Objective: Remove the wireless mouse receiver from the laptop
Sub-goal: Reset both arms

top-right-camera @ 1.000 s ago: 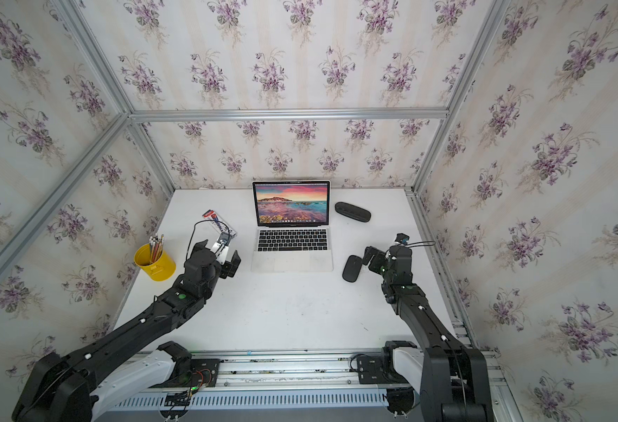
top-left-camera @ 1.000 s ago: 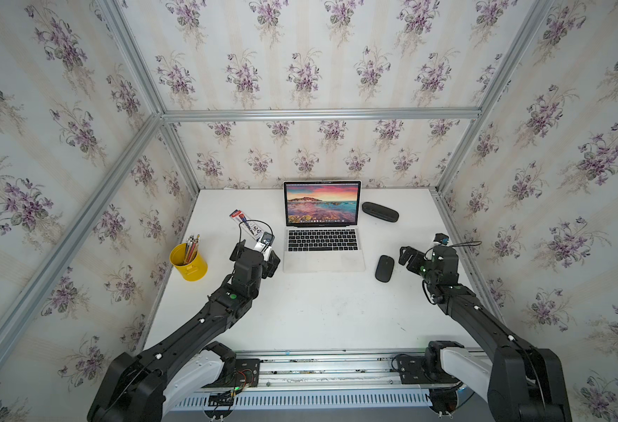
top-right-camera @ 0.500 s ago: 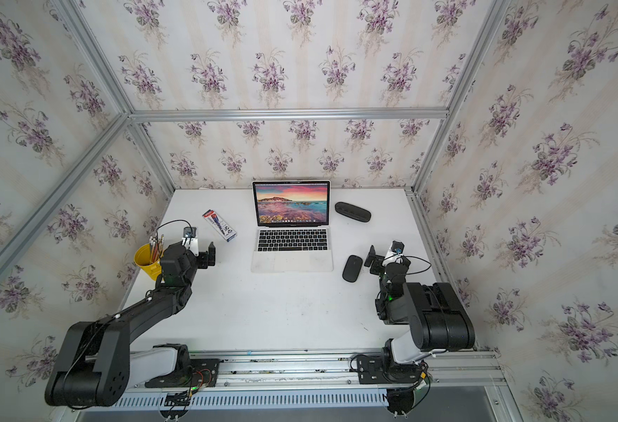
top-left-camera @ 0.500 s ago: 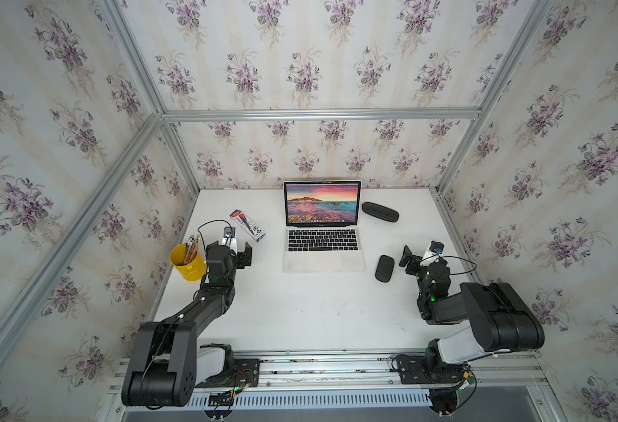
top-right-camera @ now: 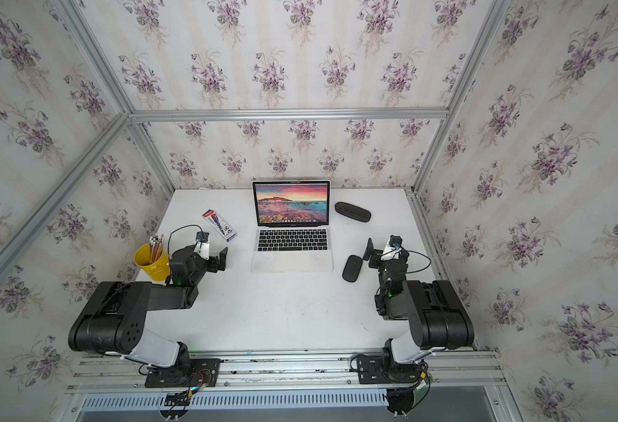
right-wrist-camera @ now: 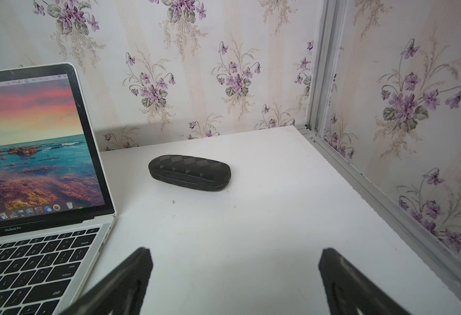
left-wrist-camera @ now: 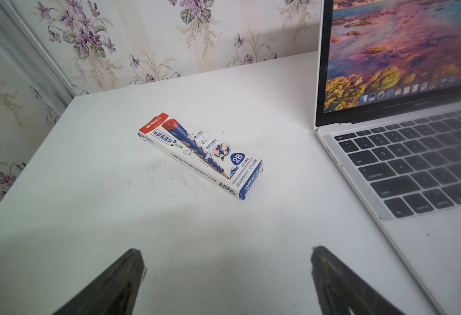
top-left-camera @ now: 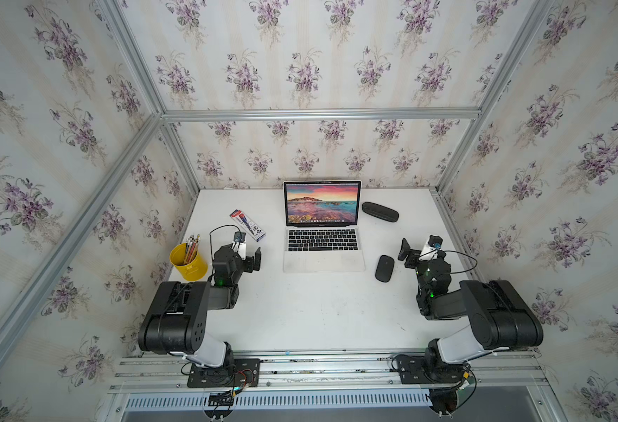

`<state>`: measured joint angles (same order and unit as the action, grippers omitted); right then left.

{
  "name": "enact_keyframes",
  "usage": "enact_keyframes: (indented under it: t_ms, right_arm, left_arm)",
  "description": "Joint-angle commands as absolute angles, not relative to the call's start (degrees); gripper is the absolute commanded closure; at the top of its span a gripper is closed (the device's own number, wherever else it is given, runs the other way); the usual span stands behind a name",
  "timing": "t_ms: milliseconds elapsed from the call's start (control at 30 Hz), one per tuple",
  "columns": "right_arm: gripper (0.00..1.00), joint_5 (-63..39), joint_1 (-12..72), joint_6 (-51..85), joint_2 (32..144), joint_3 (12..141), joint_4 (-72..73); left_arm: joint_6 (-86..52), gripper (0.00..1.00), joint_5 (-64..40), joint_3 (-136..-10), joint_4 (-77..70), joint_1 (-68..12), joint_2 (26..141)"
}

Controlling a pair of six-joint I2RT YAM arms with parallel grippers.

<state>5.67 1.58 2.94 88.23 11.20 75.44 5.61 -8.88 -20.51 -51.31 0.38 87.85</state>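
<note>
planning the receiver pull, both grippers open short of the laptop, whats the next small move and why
Probably slide the right gripper low along the laptop's right edge to look. The left wrist view shows the left edge bare, the right wrist view only the rear of the right edge, and no receiver stub shows anywhere.

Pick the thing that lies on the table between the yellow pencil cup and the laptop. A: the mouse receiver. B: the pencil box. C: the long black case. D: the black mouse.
B: in both top views the pencil box lies flat between the yellow cup and the laptop; the mouse and the case sit on the laptop's other side.
</note>
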Motion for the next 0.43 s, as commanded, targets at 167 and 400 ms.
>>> enact_keyframes:
  t_ms: [167, 400]
  right_arm:
    - [0.00, -0.46, 1.67, 0.09, 88.36, 12.68, 73.84]
    - [0.00, -0.53, 1.67, 0.16, 88.31, 12.57, 73.97]
  left_arm:
    - [6.00, 0.01, -9.67, -21.45, -51.29, 0.44, 87.61]
    - [5.37, 0.01, -8.33, -21.94, -51.00, 0.46, 87.84]
